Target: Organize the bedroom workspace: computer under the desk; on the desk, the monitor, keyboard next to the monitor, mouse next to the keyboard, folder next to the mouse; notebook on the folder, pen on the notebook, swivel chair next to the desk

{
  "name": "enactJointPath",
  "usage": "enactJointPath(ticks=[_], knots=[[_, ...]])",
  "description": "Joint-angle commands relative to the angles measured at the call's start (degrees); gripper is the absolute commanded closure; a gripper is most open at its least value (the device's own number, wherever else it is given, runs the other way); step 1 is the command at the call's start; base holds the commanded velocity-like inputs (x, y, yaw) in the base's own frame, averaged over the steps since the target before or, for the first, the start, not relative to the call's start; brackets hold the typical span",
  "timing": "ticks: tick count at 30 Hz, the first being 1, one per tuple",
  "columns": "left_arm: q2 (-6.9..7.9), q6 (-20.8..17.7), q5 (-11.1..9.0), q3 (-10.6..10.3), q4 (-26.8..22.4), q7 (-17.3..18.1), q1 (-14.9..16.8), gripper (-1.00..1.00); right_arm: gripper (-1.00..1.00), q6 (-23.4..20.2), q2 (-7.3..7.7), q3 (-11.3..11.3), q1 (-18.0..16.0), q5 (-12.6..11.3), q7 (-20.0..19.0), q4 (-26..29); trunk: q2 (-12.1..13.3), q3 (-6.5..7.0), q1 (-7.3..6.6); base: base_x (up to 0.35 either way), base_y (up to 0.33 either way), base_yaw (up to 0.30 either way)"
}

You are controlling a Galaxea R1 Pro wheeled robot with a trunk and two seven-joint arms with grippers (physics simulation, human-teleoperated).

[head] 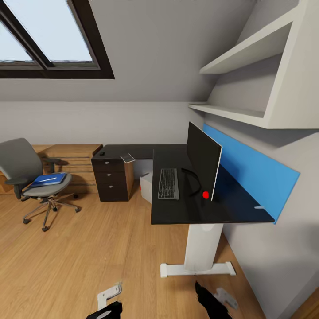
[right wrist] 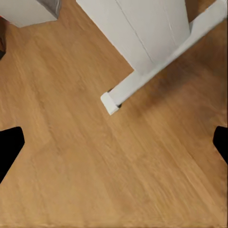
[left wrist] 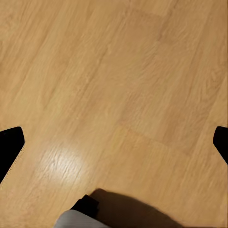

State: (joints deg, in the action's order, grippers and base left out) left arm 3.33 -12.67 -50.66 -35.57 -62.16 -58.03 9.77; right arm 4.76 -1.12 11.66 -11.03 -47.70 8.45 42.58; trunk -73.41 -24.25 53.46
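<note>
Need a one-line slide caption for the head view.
Bedroom workspace: monitor and keyboard on the desk, blue folder on the swivel chair apart from it.

Open floor ahead; desk leg blocks right.

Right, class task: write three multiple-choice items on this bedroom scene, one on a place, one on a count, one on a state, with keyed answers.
1. Where does the flat bright blue folder lie?
A desk
B grey swivel chair seat
C floor

2. How many round silver knobs show on the black drawer unit?
A one
B three
C five

3. How does the wide black monitor stand?
A upright on the glossy black desk
B face down
C on the floor

Answers: 1 B, it rests on the seat; 2 B, one per drawer; 3 A, upright behind the grey keyboard.
</note>
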Motion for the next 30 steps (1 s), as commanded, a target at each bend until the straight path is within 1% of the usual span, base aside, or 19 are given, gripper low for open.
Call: enactJointPath(ticks=[1, 3, 4, 7, 10, 14, 15, 16, 18, 20, 21, 25, 30], knots=[[0.05, 0.3, -0.1, -0.6, 1.3, 0.1, 0.1, -1.0, -1.0, 1.1, 0.05, 0.4, 0.0, 0.7, 0.3, -1.3, 0.4, 0.12, -0.23, 0.0, 0.0, 0.0], [0.04, 1.6, -0.1, -1.5, 4.1, 1.2, 0.1, -1.0, -1.0, 3.0, 0.06, 0.5, 0.0, 2.9, 0.3, -3.8, 1.2, 0.48, -0.67, 0.0, 0.0, 0.0], [0.04, 2.9, -0.1, -2.6, 7.0, 2.7, 0.1, -1.0, -1.0, 5.6, 0.09, 0.5, 0.0, 5.0, 0.4, -6.4, 1.6, 0.66, -0.89, 0.0, 0.0, 0.0], [0.03, 4.7, -0.2, -3.8, 11.3, 5.8, 0.1, -1.0, -1.0, 10.8, 0.12, 0.6, 0.0, 7.6, 0.4, -10.6, 2.8, 1.2, -1.54, 0.0, 0.0, 0.0], [-0.05, 6.4, -0.2, -4.4, 15.9, 9.8, 0.1, -1.0, -1.0, 16.7, 0.1, 0.6, 0.0, 9.3, 0.4, -15.5, 4.0, 1.74, -2.2, 0.0, 0.0, 0.0], [-0.35, 7.8, 0.0, -4.7, 21.2, 16.3, 0.1, -1.0, -1.0, 23.9, -0.01, 0.8, 0.0, 10.4, 0.3, -21.4, 5.6, 2.46, -3.08, 0.0, 0.0, 0.0], [-0.37, 8.1, 0.1, -4.8, 23.4, 19.4, 0.1, -1.0, -1.0, 26.9, -0.18, 1.0, 0.0, 10.7, 0.2, -23.2, 6.0, 2.64, -3.3, 0.0, 0.0, 0.0], [-0.35, 8.3, 0.2, -4.7, 24.3, 20.7, 0.1, -1.0, -1.0, 28.1, -0.32, 1.1, 0.0, 10.8, 0.2, -23.9, 6.4, 2.82, -3.52, 0.0, 0.0, 0.0], [-0.24, 8.5, 0.2, -4.7, 25.7, 22.9, 0.1, -1.0, -1.0, 30.0, -0.68, 1.4, 0.0, 11.0, 0.1, -24.9, 7.2, 3.18, -3.96, 0.0, 0.0, 0.0], [-0.02, 8.6, 0.2, -4.6, 26.8, 24.3, 0.1, -1.0, -1.0, 31.3, -1.02, 1.9, 0.0, 11.1, 0.0, -25.6, 8.0, 3.54, -4.4, 0.0, 0.0, 0.0], [0.26, 8.8, 0.3, -4.4, 27.4, 25.3, 0.1, -1.0, -1.0, 32.1, -1.28, 2.4, 0.0, 11.2, 0.0, -26.1, 8.4, 3.72, -4.62, 0.0, 0.0, 0.0], [0.59, 9.7, 0.3, -4.3, 28.1, 26.3, 0.1, -1.0, -1.0, 32.9, -1.57, 3.5, 0.0, 11.2, -0.1, -26.6, 10.0, 4.43, -5.5, 0.0, 0.0, 0.0], [0.64, 11.1, 0.3, -4.2, 28.5, 26.8, 0.1, -1.0, -1.0, 33.2, -1.73, 4.4, 0.0, 11.2, -0.1, -26.9, 12.0, 5.33, -6.6, 0.0, 0.0, 0.0]])
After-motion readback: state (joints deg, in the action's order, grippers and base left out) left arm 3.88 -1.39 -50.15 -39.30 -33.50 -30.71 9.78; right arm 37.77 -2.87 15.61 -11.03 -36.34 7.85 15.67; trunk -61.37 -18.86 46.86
